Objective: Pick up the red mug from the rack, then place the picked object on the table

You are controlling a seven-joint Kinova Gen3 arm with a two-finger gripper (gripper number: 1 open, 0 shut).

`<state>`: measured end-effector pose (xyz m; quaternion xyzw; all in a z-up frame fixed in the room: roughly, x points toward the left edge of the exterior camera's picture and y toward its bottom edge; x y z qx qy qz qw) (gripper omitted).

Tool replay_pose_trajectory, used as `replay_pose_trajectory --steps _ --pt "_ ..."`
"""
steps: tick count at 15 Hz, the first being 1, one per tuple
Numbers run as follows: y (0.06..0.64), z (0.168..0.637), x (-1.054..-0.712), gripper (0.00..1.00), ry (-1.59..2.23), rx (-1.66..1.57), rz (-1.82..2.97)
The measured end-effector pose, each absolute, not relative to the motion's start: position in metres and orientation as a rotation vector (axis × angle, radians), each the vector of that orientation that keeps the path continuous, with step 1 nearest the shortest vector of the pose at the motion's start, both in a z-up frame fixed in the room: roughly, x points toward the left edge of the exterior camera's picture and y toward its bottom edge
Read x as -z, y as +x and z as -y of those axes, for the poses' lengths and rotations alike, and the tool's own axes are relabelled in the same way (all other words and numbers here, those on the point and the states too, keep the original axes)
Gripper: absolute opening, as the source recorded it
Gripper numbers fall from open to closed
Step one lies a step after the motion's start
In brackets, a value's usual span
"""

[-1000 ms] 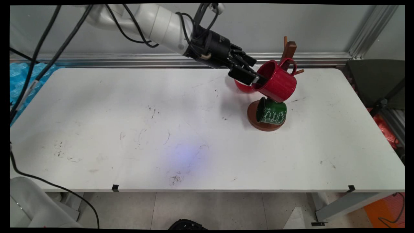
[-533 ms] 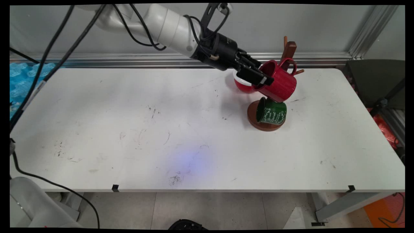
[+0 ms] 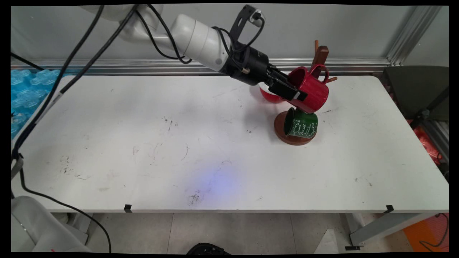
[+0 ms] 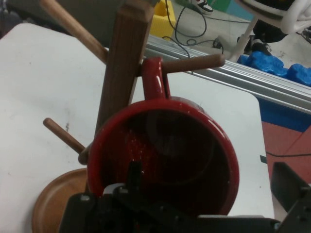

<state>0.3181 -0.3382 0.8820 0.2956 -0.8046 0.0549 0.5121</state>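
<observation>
A: Start at the left of the main view. What is there?

B: Mostly bare white table (image 3: 143, 143), scuffed with dark marks. The arm comes in from the upper left with black cables (image 3: 57, 89) hanging off it, and slants down toward the upper right of centre.

A: And at its end?

B: The black gripper (image 3: 287, 91) is clamped on the rim of a red mug (image 3: 310, 89): one finger lies along the outside wall, the other goes into the mouth. In the hand view the mug's dark inside fills the middle of the frame, with a finger (image 4: 133, 174) rising inside the rim at the bottom.

A: Why is the mug tilted like that?

B: My guess is so that the handle (image 4: 154, 80) meets a peg. The mug lies on its side with its mouth toward the gripper, and its handle loops around a wooden peg (image 4: 194, 63) of the mug tree (image 3: 320, 53). Whether the peg bears any weight I cannot tell.

A: Anything else near it?

B: Just left of the red mug, partly behind the gripper, a red bowl (image 3: 267, 96) sits on the table. Below the mug a green mug (image 3: 300, 123) (white lettering on its side) hangs low on the tree, over the round wooden base (image 3: 283, 134).
</observation>
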Motion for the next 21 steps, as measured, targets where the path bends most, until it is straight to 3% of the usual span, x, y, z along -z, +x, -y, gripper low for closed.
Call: replay_pose_trajectory --steps 4,5,21 --pt "0.314 0.342 -0.877 1.0 0.732 -0.124 1.935" --pt "0.313 0.342 -0.877 0.0 0.734 -0.124 1.934" --pt "0.303 0.333 -0.895 0.0 0.742 -0.078 1.907"
